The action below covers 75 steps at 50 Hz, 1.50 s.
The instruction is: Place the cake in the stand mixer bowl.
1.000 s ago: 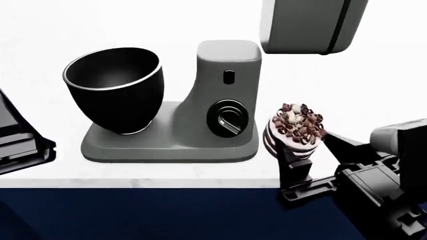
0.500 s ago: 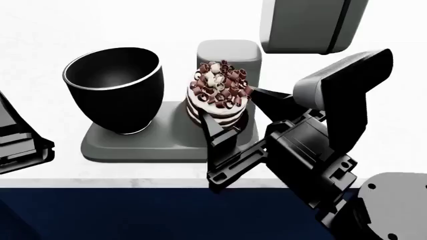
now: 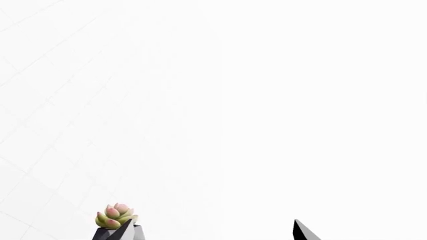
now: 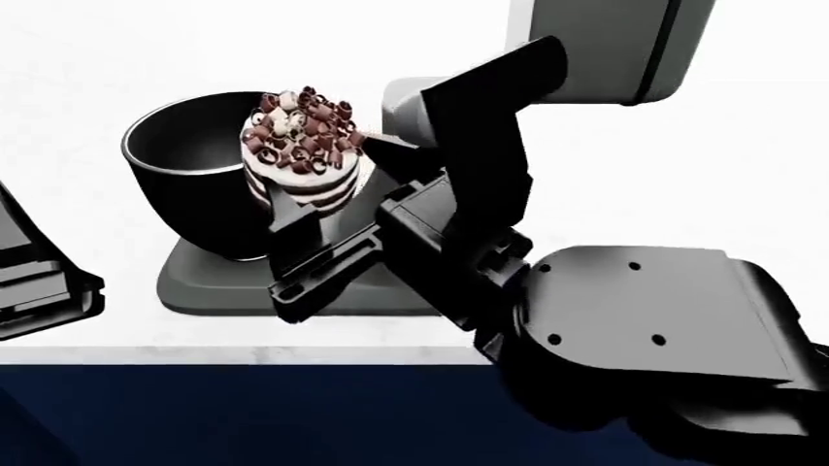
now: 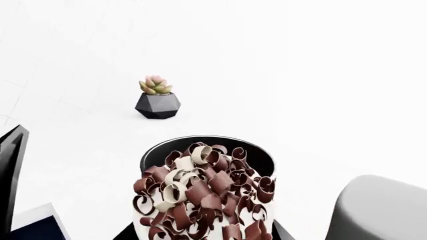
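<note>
Right gripper (image 4: 315,209) pinching cake (image 4: 301,148), held above bowl (image 4: 182,189) near its right rim. Risk: early release, clipping rim, tipping onto mixer base (image 4: 220,283). Right wrist view showing succulent pot (image 5: 157,98) behind bowl. Left gripper (image 3: 210,231): only spread tips visible, empty.

Colours here are pretty stark. The cake (image 4: 306,155) has dark brown and white stripes down its side, with a heap of chocolate-brown curls and a few cream ones on top. The bowl (image 4: 182,184) is glossy black with a thin silvery rim. The mixer (image 4: 214,283) is plain matte grey. The counter (image 4: 78,87) is white, dark navy along its front. The arm (image 4: 622,311) is black. The little succulent (image 5: 155,85) is green tipped pink, in a dark grey faceted pot (image 5: 157,106).
</note>
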Available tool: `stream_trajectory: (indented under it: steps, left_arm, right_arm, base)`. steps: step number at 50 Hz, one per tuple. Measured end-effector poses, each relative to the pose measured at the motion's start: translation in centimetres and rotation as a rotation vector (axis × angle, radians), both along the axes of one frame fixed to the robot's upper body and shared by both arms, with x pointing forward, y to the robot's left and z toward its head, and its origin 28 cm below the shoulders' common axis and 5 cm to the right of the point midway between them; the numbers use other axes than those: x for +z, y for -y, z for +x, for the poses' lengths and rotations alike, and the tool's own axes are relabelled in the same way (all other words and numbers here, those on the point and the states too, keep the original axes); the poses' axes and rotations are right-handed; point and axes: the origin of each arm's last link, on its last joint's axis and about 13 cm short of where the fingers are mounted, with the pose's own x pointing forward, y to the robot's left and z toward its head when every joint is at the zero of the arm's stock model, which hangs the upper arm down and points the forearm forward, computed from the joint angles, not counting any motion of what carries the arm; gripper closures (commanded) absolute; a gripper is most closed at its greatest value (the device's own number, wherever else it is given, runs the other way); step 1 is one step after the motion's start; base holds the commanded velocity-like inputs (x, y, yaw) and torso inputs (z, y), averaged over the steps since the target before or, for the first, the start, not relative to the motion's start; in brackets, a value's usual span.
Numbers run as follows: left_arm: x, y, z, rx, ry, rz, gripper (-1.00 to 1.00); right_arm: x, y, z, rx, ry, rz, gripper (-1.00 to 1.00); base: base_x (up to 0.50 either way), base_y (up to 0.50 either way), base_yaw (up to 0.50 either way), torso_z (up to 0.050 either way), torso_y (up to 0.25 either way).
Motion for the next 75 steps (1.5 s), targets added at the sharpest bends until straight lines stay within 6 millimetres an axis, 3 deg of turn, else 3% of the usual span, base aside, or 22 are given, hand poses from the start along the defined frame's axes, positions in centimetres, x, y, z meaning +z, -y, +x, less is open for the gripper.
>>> stream_trajectory:
  steps: [27,52,75]
  left_arm:
    - [-0.1,-0.1,0.0,0.007,-0.004,0.003,-1.00]
    - [-0.1,-0.2,-0.1,0.013,-0.004,0.003,-1.00]
    - [-0.2,-0.4,-0.2,0.016,-0.005,0.001,-1.00]
  right_arm:
    - [0.9,-4.9,2.9,-0.029,-0.028,0.003,1.00]
    - [1.2,-6.6,3.2,0.064,-0.054,0.186,1.00]
    - [0.2,-7.2,4.2,-0.072,0.034,0.167,1.00]
  base:
    - [0.00,0.00,0.00,0.001,0.001]
    - [0.00,0.00,0.00,0.000,0.001]
    - [0.00,0.00,0.00,0.000,0.001]
